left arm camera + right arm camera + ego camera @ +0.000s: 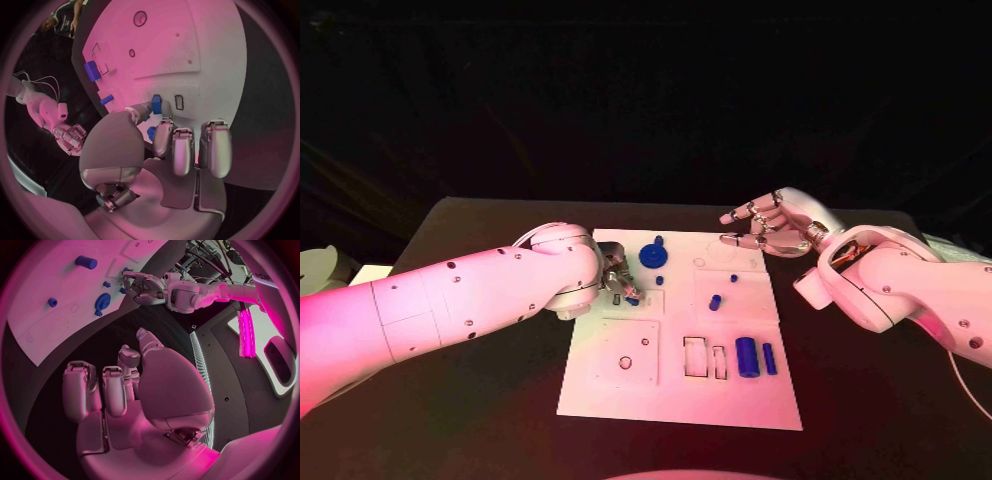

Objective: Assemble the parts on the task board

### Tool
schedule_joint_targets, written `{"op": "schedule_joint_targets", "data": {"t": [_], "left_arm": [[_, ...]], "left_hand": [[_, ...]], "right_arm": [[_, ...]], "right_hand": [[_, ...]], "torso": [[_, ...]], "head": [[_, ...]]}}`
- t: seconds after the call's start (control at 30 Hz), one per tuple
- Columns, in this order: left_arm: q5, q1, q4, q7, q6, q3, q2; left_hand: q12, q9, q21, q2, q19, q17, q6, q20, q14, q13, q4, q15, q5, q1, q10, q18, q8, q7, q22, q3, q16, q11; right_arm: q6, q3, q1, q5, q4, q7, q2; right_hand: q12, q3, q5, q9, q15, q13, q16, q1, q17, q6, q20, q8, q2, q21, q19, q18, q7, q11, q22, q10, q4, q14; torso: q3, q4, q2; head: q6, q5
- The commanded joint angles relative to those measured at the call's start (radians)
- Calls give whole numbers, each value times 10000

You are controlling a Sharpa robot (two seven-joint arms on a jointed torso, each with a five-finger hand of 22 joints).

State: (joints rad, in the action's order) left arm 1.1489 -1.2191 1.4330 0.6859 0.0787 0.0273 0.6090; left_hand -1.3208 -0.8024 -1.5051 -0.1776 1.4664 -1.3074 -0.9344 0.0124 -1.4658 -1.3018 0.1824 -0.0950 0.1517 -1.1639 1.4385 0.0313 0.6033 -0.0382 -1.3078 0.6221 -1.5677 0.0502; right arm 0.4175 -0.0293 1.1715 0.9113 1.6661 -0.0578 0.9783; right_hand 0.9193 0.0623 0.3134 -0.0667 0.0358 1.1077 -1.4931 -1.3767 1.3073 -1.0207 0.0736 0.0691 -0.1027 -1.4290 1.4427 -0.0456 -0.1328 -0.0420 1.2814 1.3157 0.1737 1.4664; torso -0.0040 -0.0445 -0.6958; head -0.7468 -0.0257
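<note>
The white task board (pixel 682 390) lies in the middle of the black table. My left hand (pixel 615 274) is low over its far left part and pinches a small blue part (pixel 156 105) between thumb and finger, just beside a small rectangular slot (pixel 179 102). A blue gear (pixel 655 256) stands right next to that hand. Two small blue pegs (pixel 715 301) sit mid-board, and two blue cylinders (pixel 747 356) lie near the right edge. My right hand (pixel 773 225) hangs above the table off the board's far right corner, fingers apart and holding nothing.
The board has a square recess (pixel 629 352) with a small hole at the near left and narrow rectangular slots (pixel 695 357) beside the cylinders. Bare black table (pixel 473 400) surrounds the board on all sides. From the right wrist, the gear (pixel 102 301) and my left hand (pixel 142 285) are in sight.
</note>
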Motion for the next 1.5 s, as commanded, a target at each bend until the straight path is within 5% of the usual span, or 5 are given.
{"op": "schedule_joint_targets", "data": {"t": [0.03, 1.5], "left_arm": [[66, 77, -78, 616, 504, 66, -18], [44, 79, -275, 601, 601, 64, -130]], "left_hand": [[-48, -15, -78, 13, 586, -2634, -324, -59, -1050, -23, -724, -113, -29, 197, 79, -68, 30, 259, -1594, 516, -31, 44], [-297, -88, -223, 13, 721, -2634, -902, -198, -1050, -326, 321, -247, 14, 1278, 285, -134, 30, 444, -1890, -1783, -31, 199]], "right_arm": [[-126, 0, -9, 102, 13, -30, -5], [-115, 0, -10, 102, 42, -16, 55]], "right_hand": [[-52, -36, 58, -2, -35, -14, 41, -42, 1411, -40, -7, 10, 50, 49, -62, -162, 17, 7, -14, -70, 2, 764], [-84, -65, 93, -2, -37, -49, 74, -4, 1366, -40, -7, 9, 38, 77, -83, -172, 14, 3, -64, -87, 36, 754]], "torso": [[5, 8, -8], [3, 8, -5]], "head": [[-8, -3], [-74, 6]]}}
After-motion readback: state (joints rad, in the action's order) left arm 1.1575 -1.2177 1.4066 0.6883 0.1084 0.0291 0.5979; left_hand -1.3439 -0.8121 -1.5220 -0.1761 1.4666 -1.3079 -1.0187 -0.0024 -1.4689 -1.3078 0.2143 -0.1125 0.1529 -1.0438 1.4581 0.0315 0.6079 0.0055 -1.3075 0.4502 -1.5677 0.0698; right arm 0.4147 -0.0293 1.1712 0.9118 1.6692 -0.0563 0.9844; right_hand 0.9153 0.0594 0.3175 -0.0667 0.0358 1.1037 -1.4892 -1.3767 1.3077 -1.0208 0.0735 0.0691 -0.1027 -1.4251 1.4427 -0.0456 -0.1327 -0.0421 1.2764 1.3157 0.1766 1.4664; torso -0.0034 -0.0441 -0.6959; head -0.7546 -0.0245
